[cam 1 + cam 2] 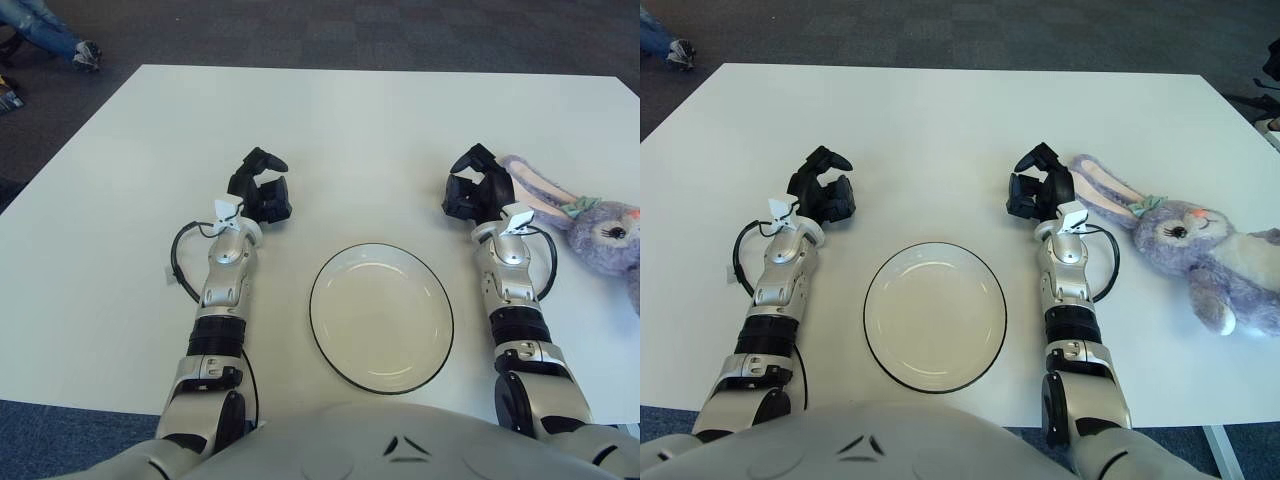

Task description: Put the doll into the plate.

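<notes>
A purple plush rabbit doll (1195, 240) lies on its side at the right of the white table, its long ears (1102, 190) stretching left. My right hand (1037, 188) hovers just left of the ear tips, fingers loosely curled and holding nothing. A clear, dark-rimmed plate (992, 318) sits empty at the table's front centre, between my forearms. My left hand (260, 187) shows to the upper left of the plate, fingers relaxed and empty.
The white table (350, 120) stretches far beyond my hands. A black cable (180, 262) loops beside my left forearm. Past the far left corner, a person's jeans and shoe (60, 35) show on the dark carpet.
</notes>
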Motion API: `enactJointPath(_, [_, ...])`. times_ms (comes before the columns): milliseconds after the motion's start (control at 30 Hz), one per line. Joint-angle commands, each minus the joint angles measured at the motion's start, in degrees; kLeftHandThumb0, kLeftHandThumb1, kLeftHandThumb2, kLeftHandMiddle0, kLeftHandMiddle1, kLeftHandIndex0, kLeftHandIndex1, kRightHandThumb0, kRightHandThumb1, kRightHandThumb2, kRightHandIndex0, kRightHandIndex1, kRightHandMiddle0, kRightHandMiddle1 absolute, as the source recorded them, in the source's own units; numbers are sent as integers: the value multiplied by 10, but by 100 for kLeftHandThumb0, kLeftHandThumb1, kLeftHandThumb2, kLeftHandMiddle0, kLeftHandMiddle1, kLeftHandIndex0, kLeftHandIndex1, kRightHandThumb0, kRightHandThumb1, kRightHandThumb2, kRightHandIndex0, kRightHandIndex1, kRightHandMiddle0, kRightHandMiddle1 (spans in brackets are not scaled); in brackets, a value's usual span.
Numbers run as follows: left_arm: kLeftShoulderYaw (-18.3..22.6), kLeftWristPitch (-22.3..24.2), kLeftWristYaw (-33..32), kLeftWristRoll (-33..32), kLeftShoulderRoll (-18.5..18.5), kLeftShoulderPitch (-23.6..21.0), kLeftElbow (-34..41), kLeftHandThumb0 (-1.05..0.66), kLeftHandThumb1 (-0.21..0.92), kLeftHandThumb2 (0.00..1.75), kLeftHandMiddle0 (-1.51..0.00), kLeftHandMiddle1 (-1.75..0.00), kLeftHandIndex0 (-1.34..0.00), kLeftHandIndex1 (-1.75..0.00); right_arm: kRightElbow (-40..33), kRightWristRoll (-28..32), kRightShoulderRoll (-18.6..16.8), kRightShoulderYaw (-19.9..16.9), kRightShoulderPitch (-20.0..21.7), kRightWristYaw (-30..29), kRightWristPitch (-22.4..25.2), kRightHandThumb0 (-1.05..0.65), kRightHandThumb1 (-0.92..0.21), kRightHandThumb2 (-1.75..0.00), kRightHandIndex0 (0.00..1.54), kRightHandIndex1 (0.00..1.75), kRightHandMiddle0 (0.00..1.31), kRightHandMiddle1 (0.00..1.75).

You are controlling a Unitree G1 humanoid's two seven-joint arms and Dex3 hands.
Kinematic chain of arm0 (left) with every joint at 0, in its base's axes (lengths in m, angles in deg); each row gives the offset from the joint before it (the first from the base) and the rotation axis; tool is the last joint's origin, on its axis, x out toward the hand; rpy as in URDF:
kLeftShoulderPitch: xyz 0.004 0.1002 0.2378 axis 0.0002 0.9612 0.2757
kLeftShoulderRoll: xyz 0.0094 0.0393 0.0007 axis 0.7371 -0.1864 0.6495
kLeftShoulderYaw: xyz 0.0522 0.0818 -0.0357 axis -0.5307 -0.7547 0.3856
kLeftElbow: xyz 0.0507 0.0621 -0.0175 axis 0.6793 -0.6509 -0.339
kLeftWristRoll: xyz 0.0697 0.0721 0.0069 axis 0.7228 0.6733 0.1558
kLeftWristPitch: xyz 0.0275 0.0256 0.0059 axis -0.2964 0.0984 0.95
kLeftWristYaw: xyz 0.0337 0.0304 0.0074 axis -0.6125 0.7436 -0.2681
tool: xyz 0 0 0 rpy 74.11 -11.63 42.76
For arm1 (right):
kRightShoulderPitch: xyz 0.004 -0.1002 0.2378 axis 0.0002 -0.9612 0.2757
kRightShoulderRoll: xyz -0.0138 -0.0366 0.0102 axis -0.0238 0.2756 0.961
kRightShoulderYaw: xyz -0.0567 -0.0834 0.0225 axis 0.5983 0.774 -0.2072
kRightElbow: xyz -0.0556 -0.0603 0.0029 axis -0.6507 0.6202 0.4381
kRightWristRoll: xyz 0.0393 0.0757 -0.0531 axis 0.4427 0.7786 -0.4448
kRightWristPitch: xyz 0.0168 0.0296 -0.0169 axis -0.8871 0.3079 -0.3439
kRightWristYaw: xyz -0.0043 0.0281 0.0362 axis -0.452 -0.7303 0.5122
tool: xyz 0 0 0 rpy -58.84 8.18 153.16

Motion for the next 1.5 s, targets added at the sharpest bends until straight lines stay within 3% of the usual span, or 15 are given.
enactJointPath(0, [-1, -9, -5, 1, -4, 12, -19, -46, 38, 124, -123, -175, -56, -175, -42, -22, 16, -5, -7, -19, 13, -45, -42, -118, 108, 175, 53, 175])
enactJointPath(167, [-1, -12, -5, 2, -3, 11, -20, -46, 38, 124, -123, -175, -56, -175, -98, -62, 25, 4, -19, -42, 32, -43, -46, -113, 100, 175, 50, 175])
enactJointPath(633, [0, -20, -2, 2, 2, 7, -30, -46, 38, 123, -124, -175, -56, -175, -144, -188, 66, 23, -31, -96, 47, -42, -50, -108, 87, 175, 47, 175])
enactJointPath(1033, [0, -20, 2, -3, 4, 5, -33, -46, 38, 124, -124, -175, -56, -175, -235, -344, 103, 43, -74, -134, 116, -41, -57, -98, 48, 175, 41, 175])
enactJointPath(1167, [1, -20, 2, -5, 2, 4, -33, -46, 38, 124, -124, -175, -57, -175, -260, -410, 118, 51, -87, -157, 137, -39, -68, -82, 25, 175, 37, 171])
enactJointPath(1433, [3, -27, 5, -11, 0, 1, -38, -47, 36, 127, -125, -175, -58, -175, -300, -521, 144, 61, -118, -205, 172, -37, -83, -57, 10, 148, 30, 168])
enactJointPath(1467, [3, -27, 5, -11, -1, 1, -37, -47, 36, 127, -124, -175, -58, -175, -304, -527, 146, 61, -121, -207, 176, -46, -76, -62, 10, 144, 20, 162])
